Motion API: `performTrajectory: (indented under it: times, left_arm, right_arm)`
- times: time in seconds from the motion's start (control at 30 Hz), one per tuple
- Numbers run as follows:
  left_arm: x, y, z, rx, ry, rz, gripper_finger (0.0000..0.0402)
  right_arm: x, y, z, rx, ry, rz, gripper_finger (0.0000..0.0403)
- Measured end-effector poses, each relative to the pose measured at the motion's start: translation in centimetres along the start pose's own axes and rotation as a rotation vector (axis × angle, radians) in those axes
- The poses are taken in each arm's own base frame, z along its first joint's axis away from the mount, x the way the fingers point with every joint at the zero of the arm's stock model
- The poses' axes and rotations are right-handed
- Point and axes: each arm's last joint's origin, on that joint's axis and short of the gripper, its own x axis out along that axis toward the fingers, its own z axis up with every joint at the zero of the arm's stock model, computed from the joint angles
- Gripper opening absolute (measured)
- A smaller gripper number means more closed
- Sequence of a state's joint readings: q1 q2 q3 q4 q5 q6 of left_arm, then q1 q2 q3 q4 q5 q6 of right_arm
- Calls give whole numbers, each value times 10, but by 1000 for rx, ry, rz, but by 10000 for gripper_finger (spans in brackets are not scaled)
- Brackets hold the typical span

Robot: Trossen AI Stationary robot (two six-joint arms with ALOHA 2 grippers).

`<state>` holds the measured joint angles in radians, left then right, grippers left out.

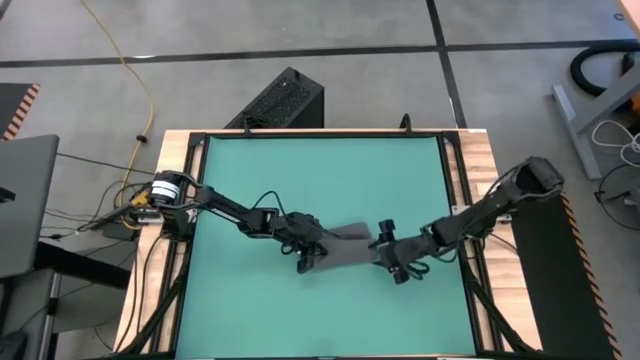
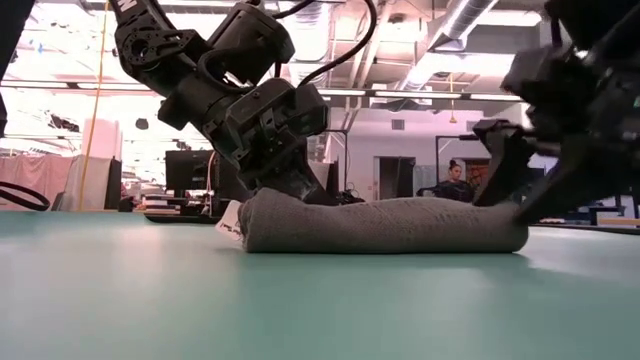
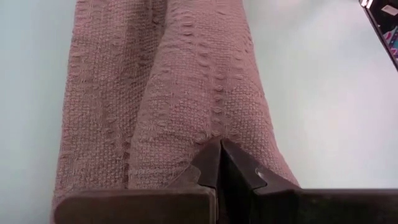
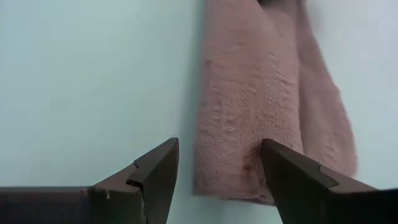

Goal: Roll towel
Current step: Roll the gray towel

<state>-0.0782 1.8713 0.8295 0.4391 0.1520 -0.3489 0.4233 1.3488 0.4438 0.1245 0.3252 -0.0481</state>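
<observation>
Towel [image 1: 345, 245] lies rolled up on green mat [image 1: 320, 180]. Left claw [image 1: 305, 258] clenched tight, pressing on one end. Right claw [image 1: 385, 250] wide apart, released, at other end.

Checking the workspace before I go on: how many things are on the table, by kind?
Towel, rolled: 1
Green mat: 1
Grippers: 2, the left gripper shut at one towel end, the right gripper open at the other
Total: 4

Two dark jointed arms (looped black cables), wedge-fingered claws
</observation>
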Motion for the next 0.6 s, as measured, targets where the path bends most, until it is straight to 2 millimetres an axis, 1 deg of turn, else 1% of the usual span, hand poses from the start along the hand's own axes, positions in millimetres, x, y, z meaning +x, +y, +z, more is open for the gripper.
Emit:
performTrajectory:
  times: [0.1,0.2,0.3,0.33,0.4,0.53,0.57,0.6]
  left_arm:
    - [0,-3,0,6,-9,-11,0]
    - [1,-7,-1,14,-13,-24,0]
    - [2,-13,-3,28,-8,-37,0]
    - [2,-16,-4,34,-7,-42,0]
    - [2,-20,-6,42,-3,-51,0]
    - [3,-30,-8,64,-9,-76,0]
    - [4,-34,-9,77,-20,-90,0]
    - [4,-38,-8,92,-34,-106,0]
  right_arm:
    - [13,1,-4,-39,16,-88,254]
    - [28,1,-8,-68,29,-115,254]
    - [40,0,-14,-62,50,-130,237]
    - [42,0,-16,-60,60,-132,223]
    - [45,-1,-18,-49,67,-127,182]
    - [45,-1,-17,-37,65,-74,77]
    - [44,0,-16,-35,58,-48,59]
    - [42,0,-15,-32,49,-21,59]
